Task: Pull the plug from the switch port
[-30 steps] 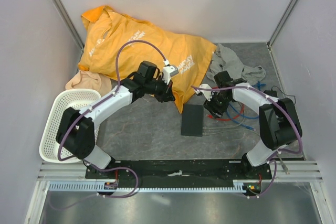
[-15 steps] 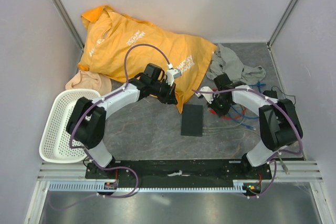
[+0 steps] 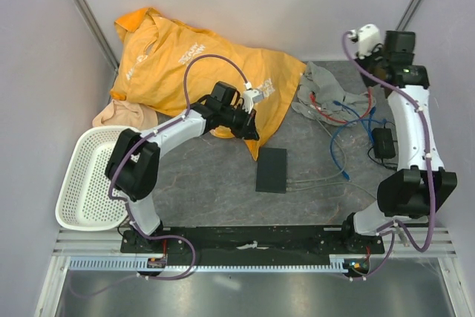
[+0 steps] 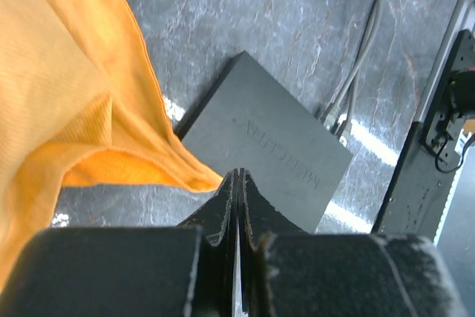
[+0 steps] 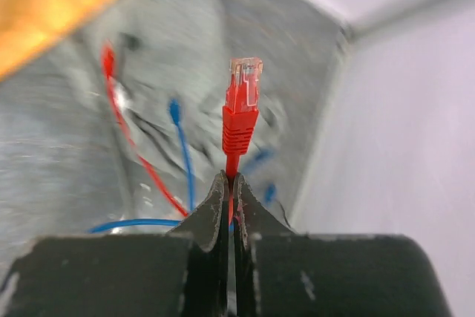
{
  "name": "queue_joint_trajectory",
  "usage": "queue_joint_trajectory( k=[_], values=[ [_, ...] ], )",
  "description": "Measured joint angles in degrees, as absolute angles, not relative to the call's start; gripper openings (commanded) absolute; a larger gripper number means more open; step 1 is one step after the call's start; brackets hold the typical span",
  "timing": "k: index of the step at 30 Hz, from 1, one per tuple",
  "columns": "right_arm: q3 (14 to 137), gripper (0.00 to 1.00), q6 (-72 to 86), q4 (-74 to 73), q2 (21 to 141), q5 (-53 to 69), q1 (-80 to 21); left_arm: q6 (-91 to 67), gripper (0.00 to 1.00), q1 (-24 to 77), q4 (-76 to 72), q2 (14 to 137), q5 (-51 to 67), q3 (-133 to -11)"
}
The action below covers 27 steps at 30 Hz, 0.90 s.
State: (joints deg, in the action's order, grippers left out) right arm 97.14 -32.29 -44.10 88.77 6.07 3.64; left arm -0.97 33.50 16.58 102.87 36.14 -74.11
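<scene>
Both sets of jaws are closed: right gripper (image 5: 228, 183) is pinching the cable (image 5: 231, 164) below the free plug (image 5: 243, 90). Switch (image 3: 272, 170) is lying at its 7 o'clock, nearer the empty left gripper (image 4: 237, 177).

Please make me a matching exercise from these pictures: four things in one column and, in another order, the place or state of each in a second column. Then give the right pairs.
Things:
1 red plug
2 switch box
3 left gripper
4 basket

Places or states:
A white, at the left edge of the table
B shut on nothing
C free in the air, its cable pinched by the right gripper
D black, flat on the table

Pairs: 1-C, 2-D, 3-B, 4-A
</scene>
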Motion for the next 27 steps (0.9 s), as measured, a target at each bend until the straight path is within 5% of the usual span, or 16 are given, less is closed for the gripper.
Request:
queue_joint_trajectory(
  k=[13, 20, 22, 27],
  values=[
    [76.53, 0.01, -34.5, -39.33, 87.22, -5.34, 13.69, -2.76, 0.02, 33.5, 16.51, 105.67, 38.81, -75.7],
    [70.67, 0.52, -34.59, -43.38, 89.97, 0.1, 13.72, -3.11, 0.02, 33.52, 16.08, 105.91, 39.44, -75.55],
    [70.76, 0.95, -34.2, -45.58, 91.48, 3.77, 13.58, -3.14, 0.02, 33.52, 16.01, 105.93, 39.51, -75.35],
    [74.39, 0.98, -32.23, -51.96, 94.67, 10.98, 10.96, -3.18, 0.03, 33.56, 15.9, 106.24, 40.6, -75.24]
  ],
)
